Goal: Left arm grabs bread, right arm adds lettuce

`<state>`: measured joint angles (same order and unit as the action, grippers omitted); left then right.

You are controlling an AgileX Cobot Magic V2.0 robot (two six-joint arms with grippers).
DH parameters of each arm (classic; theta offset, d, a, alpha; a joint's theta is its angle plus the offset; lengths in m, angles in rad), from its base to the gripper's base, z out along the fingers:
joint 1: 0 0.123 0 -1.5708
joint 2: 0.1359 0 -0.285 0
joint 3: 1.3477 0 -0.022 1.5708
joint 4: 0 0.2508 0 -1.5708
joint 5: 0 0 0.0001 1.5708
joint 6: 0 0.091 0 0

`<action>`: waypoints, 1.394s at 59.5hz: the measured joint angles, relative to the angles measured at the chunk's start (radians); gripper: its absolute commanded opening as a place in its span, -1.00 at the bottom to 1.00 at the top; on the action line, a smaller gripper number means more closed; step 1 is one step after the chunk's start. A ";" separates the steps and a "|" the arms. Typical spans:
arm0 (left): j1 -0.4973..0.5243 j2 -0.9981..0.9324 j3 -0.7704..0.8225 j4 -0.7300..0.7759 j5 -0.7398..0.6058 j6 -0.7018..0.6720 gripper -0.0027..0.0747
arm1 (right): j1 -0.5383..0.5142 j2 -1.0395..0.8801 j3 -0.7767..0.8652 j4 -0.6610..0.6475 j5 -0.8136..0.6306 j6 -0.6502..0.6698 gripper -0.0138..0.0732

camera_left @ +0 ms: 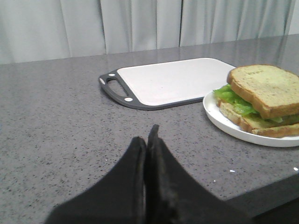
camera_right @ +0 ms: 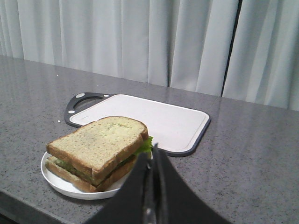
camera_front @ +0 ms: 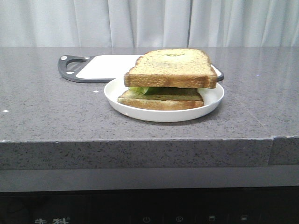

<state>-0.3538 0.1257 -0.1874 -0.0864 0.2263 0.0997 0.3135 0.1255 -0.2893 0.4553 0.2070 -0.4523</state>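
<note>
Grey speckled stone table (camera_front: 51,112), pale curtains behind. One round white plate (camera_front: 211,100) carrying two golden-brown toast slices: dented bread (camera_front: 172,68) topmost, one ruffled green lettuce (camera_front: 142,89) sandwiched. One white cutting board (camera_front: 107,66). Left gripper (camera_left: 148,140) and right gripper (camera_right: 153,156) both clenched, empty.

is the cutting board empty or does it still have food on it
Empty. The white cutting board shows a bare surface in both wrist views; the bread and lettuce sit stacked on the plate.

Lettuce (camera_right: 146,144) between bread (camera_right: 100,142) slices on plate (camera_right: 60,179).
</note>
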 measured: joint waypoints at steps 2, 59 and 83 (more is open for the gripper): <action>0.000 -0.006 0.000 0.031 0.000 -0.031 -0.98 | 0.000 0.000 0.000 0.000 0.000 0.000 -0.82; 0.410 -0.130 0.192 0.079 -0.047 -0.090 -0.98 | 0.000 0.000 0.000 0.000 0.000 0.002 -0.82; 0.410 -0.130 0.192 0.079 -0.049 -0.090 -0.98 | 0.000 0.000 0.000 0.000 0.000 0.002 -0.82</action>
<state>0.0562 -0.0040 0.0046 -0.0070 0.1769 0.0092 0.3135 0.1255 -0.2893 0.4553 0.2070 -0.4505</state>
